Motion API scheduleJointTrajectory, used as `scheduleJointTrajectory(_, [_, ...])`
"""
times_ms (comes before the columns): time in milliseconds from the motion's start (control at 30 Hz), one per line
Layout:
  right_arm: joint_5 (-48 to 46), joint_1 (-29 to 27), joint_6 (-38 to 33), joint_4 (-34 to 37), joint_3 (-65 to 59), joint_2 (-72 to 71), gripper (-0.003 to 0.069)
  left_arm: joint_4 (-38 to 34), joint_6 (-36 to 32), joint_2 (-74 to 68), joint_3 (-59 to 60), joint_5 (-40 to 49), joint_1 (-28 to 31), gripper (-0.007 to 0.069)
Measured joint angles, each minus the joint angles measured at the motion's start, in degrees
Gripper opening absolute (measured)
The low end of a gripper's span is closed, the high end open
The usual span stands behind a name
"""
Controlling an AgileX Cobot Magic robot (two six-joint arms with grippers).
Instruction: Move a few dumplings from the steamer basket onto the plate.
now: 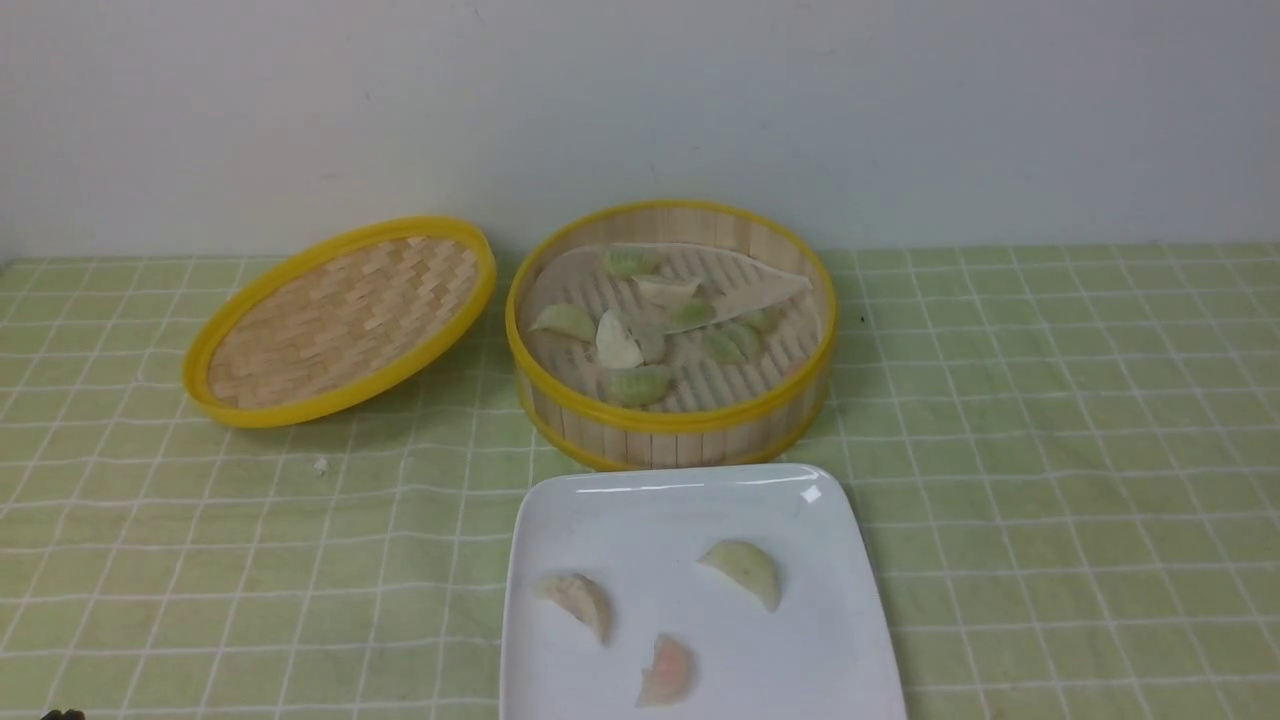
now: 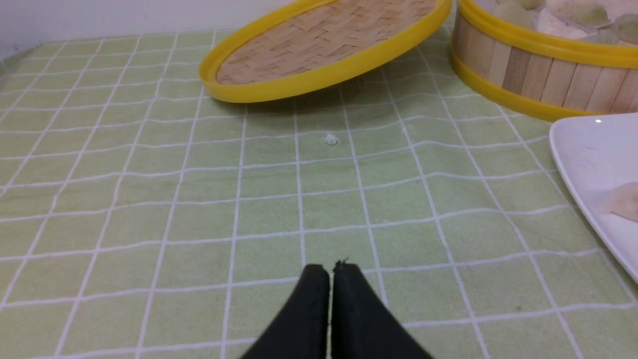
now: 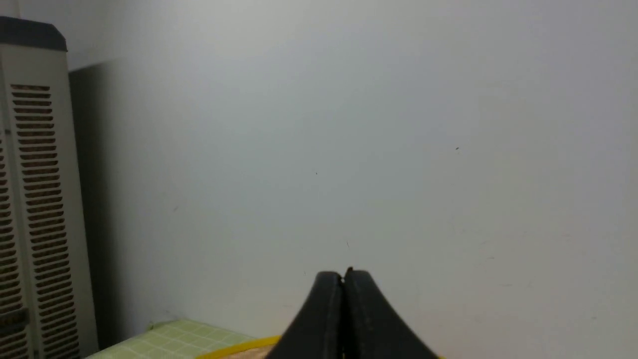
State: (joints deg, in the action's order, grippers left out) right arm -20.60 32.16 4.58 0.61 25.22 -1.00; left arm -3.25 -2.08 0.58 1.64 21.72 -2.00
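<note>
The cloth [image 1: 1050,450] is green, white-gridded. The basket [image 1: 670,425] sits at centre, holding about nine dumplings [image 1: 638,383]. The lid [image 1: 340,320] leans on it from 9 o'clock. The plate [image 1: 830,640] lies just beside the basket at 6 o'clock, with three more dumplings on it. Left gripper [image 2: 330,273] hangs over bare cloth, jaws pressed together, empty. Right gripper [image 3: 343,279] faces the wall, likewise closed and empty.

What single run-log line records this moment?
plate: three dumplings | steamer basket: more inside | left gripper: shut, empty | right gripper: shut, empty
</note>
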Motion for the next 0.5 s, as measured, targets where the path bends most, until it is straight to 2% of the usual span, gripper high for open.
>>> scheduleJointTrajectory(133, [-2.3,-3.56,-0.19,-0.15,-2.02,-0.06,-0.0014,0.0,0.0,0.0,0.0,0.0,0.0,-0.0006])
scheduleJointTrajectory(233, [-3.15,-14.24,-0.19,-0.61,-8.15,-0.06,-0.0014,0.0,0.0,0.0,0.0,0.0,0.0,-0.0006])
scheduleJointTrajectory(300, [-3.15,-18.02,-0.19,-0.61,-11.36,-0.06,-0.0014,0.0,0.0,0.0,0.0,0.0,0.0,-0.0006])
scheduleJointTrajectory(400, [-3.12,-28.01,-0.13,-0.61,-20.83,-0.06,-0.0014,0.0,0.0,0.0,0.0,0.0,0.0,-0.0006])
scheduleJointTrajectory(500, [-3.92,-31.95,0.18,-0.61,-26.0,0.0,-0.0014,0.0,0.0,0.0,0.0,0.05,0.0,-0.0006])
